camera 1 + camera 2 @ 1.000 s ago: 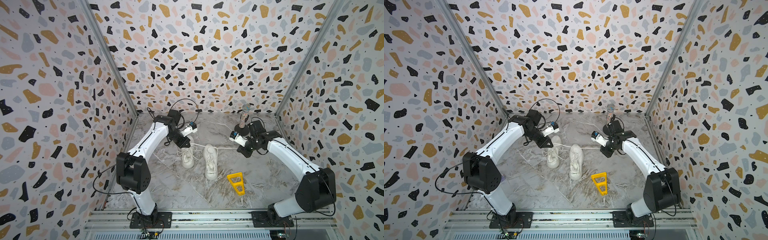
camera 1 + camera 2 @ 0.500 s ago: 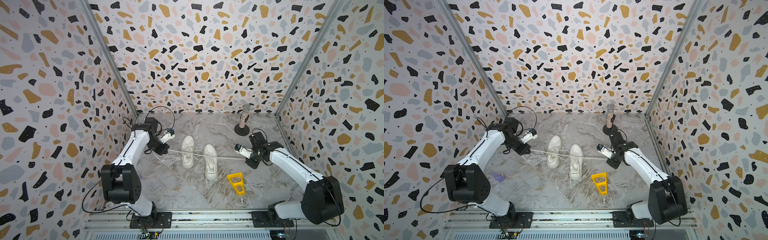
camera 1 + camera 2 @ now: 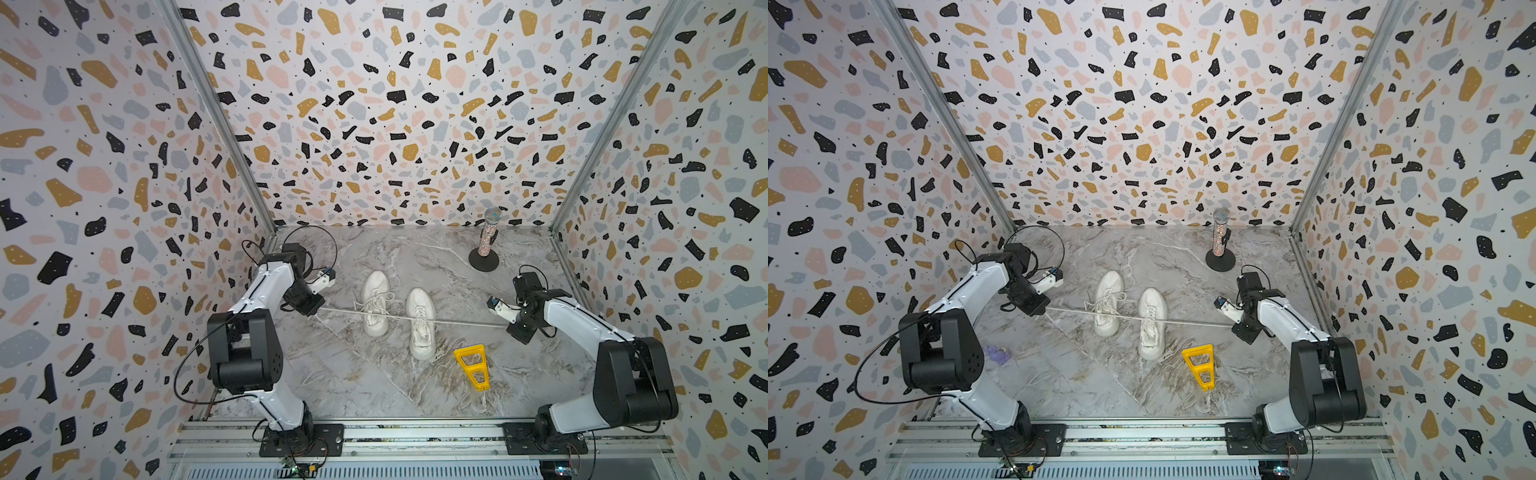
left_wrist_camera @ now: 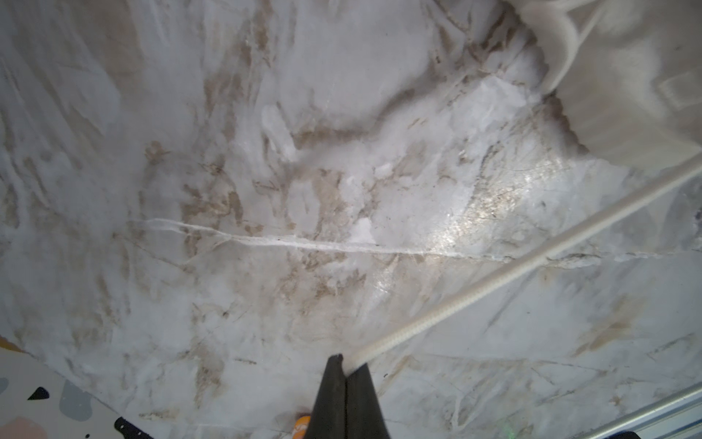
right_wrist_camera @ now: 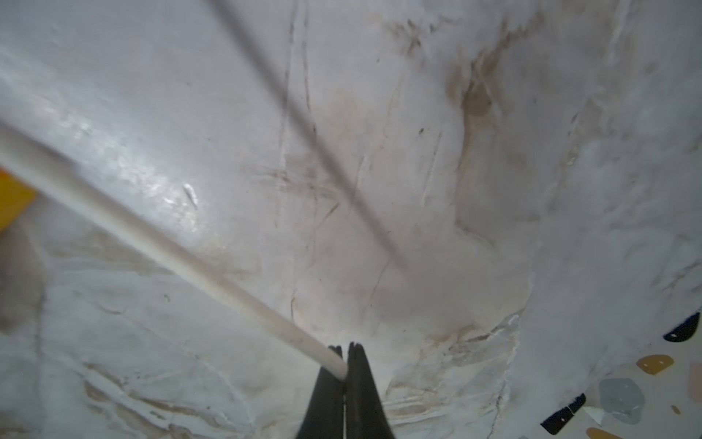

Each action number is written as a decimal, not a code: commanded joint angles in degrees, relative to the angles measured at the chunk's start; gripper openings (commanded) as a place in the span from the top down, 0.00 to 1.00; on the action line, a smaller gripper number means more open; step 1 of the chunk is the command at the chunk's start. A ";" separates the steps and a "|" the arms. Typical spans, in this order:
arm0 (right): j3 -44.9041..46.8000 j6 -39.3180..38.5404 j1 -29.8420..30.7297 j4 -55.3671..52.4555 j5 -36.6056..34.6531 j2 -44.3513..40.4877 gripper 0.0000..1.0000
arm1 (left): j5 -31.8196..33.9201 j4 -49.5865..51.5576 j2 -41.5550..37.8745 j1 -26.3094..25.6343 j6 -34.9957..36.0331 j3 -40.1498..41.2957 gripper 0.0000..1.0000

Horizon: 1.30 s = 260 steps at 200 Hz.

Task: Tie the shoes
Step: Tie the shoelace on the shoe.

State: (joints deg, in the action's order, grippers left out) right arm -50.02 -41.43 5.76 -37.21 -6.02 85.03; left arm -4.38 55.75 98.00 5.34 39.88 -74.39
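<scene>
Left wrist view: the left gripper (image 4: pixel 345 360) has its jaws pressed together on one lace end (image 4: pixel 532 268), which runs taut toward the shoes.
Right wrist view: the right gripper (image 5: pixel 345 349) is pinched the same way on the other lace end (image 5: pixel 152 235).
Why held so: pulling in opposite directions probably cinches a knot on the near shoe.
Near shoe (image 3: pixel 422 324): its heel sits just beside the yellow wedge (image 3: pixel 471 365).
Far shoe (image 3: pixel 375 303): it lies beyond the near shoe from the wedge and shows loose loops.
Grippers: they stand well apart, on either side of the shoes.
Count: two shoes, two grippers, two lace ends, one wedge, one microphone (image 3: pixel 486 243).
</scene>
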 commanded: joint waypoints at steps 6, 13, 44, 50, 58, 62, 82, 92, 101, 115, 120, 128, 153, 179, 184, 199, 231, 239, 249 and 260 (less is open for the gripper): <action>1.18 -1.64 -2.57 1.04 -0.95 -0.27 1.00 | 2.38 -1.86 -0.09 0.69 0.65 -1.18 1.00; 1.53 -1.66 -2.61 1.20 -0.58 0.01 1.00 | 2.15 -1.88 -0.08 0.71 0.62 -1.26 1.00; 0.29 -0.51 -2.55 -1.42 4.26 1.19 1.00 | -3.12 -0.67 -0.69 0.47 -1.57 -3.23 1.00; -0.36 -0.46 -2.49 -2.64 5.99 0.98 1.00 | -4.76 0.42 -0.98 0.13 -2.10 -4.12 1.00; -1.33 -0.05 -2.33 -3.68 7.88 0.52 1.00 | -7.03 1.95 -1.53 -0.34 -2.91 -5.28 1.00; -1.72 0.09 -2.24 -4.29 8.76 0.32 1.00 | -8.19 2.62 -1.82 -0.70 -3.33 -5.83 1.00; -3.33 -0.08 -1.07 -6.79 12.58 -0.48 1.00 | -13.32 4.74 -3.60 -2.90 -5.04 -7.99 1.00; -3.82 -0.15 -0.71 -7.34 12.47 -0.29 1.00 | -13.85 4.90 -4.19 -4.01 -5.55 -8.31 1.00; -3.79 -0.48 -0.72 -7.18 10.73 0.23 1.00 | -14.24 4.90 -4.15 -4.20 -5.76 -8.59 1.00; -2.77 -2.28 -1.12 -6.19 6.38 1.07 1.00 | -11.62 4.88 -3.03 -3.96 -5.28 -8.98 1.00; -2.32 -2.83 -1.43 -5.82 5.56 1.16 1.00 | -10.11 4.61 -2.60 -3.73 -4.73 -8.84 1.00; -1.58 -3.57 -2.15 -5.35 4.94 1.27 1.00 | -8.39 4.09 -1.85 -3.00 -4.07 -8.55 1.00; -0.87 -4.14 -2.79 -4.91 4.39 1.79 1.00 | -7.18 3.61 -0.26 -1.30 -3.27 -8.30 1.00; -3.20 -2.94 -1.21 -7.94 11.87 1.16 1.00 | -15.35 5.07 -2.27 -4.02 -4.98 -8.32 1.00; -3.75 -2.66 -0.47 -8.67 13.37 1.03 1.00 | -17.02 5.31 -2.90 -5.15 -5.63 -8.30 1.00; -5.05 -2.05 2.04 -9.72 16.25 0.95 0.98 | -21.27 5.34 -5.02 -8.24 -8.31 -8.89 1.00; -8.25 -3.51 3.82 -12.09 16.12 2.68 0.69 | -32.36 7.63 -7.70 -10.73 -14.39 -16.38 1.00; -9.14 -4.19 3.95 -12.60 16.72 2.52 0.64 | -34.65 8.71 -8.15 -11.16 -14.95 -18.55 1.00; -10.63 -4.53 4.49 -13.02 17.98 1.87 0.58 | -37.86 10.13 -8.82 -11.81 -14.22 -20.54 1.00; -13.00 -4.49 5.85 -13.77 20.97 1.14 0.47 | -42.19 10.79 -9.82 -12.34 -12.55 -21.27 1.00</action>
State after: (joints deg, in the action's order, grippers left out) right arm -58.22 -44.93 10.02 -46.92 9.80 87.48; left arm -34.20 62.98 91.79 -6.22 27.68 -92.05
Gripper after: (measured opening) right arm 0.435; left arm 0.043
